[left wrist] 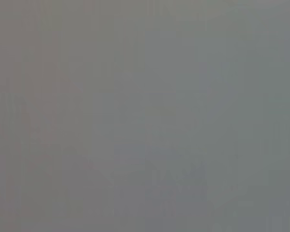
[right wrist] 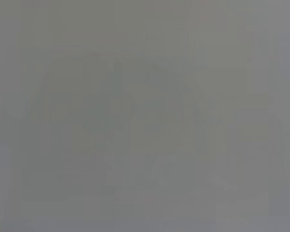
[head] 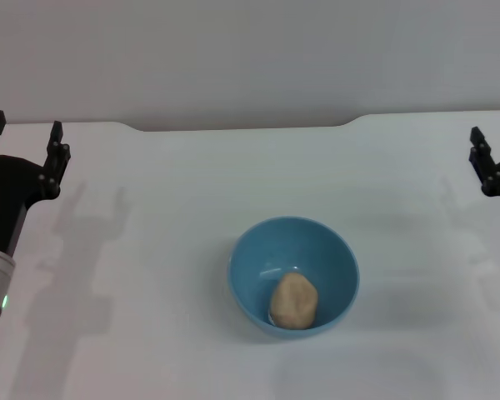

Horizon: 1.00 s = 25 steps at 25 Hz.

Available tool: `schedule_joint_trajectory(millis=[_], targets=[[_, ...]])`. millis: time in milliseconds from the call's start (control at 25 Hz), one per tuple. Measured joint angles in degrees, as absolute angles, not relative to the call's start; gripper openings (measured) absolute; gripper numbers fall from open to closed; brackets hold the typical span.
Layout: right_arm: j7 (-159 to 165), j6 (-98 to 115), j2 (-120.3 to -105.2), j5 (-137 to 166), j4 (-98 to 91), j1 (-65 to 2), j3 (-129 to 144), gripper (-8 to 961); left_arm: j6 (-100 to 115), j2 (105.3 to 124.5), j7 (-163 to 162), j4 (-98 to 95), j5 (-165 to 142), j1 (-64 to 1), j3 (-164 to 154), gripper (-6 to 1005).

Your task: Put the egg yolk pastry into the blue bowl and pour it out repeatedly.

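Observation:
The blue bowl [head: 293, 276] stands upright on the white table, a little right of centre and towards the front. Inside it, against the near wall, lies the egg yolk pastry [head: 294, 301], a pale beige lump. My left gripper [head: 25, 133] is raised at the far left edge, open and empty, far from the bowl. At the far right edge my right gripper [head: 493, 140] is likewise open and empty, partly cut off by the frame. Both wrist views show only a plain grey blank.
The white table [head: 167, 250] spreads out around the bowl, with its back edge running under a pale wall. A notch steps along that back edge near the middle.

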<state>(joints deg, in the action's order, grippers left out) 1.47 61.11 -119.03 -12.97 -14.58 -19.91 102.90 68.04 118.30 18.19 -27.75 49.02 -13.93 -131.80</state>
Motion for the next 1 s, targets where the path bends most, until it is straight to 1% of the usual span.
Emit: schedule_joint_trajectory(millis=[200,520,1000], targets=[[-1.24,61.67,-119.36,-15.51,-14.54,-18.75,101.43,491,67.90,118.31,18.19,-27.59,48.88,-14.05,-131.85,666],[-1.13,65.47,-119.62,-17.15,-14.02,-17.52,100.44,623,67.83,118.48,18.19,-27.51,48.86,-13.60,-133.08,666],[-0.37,65.52,-119.81,-18.08,-13.61,-17.26,100.67,623,67.88,118.47,18.49,-27.46,48.98,-13.60,-133.36,666]])
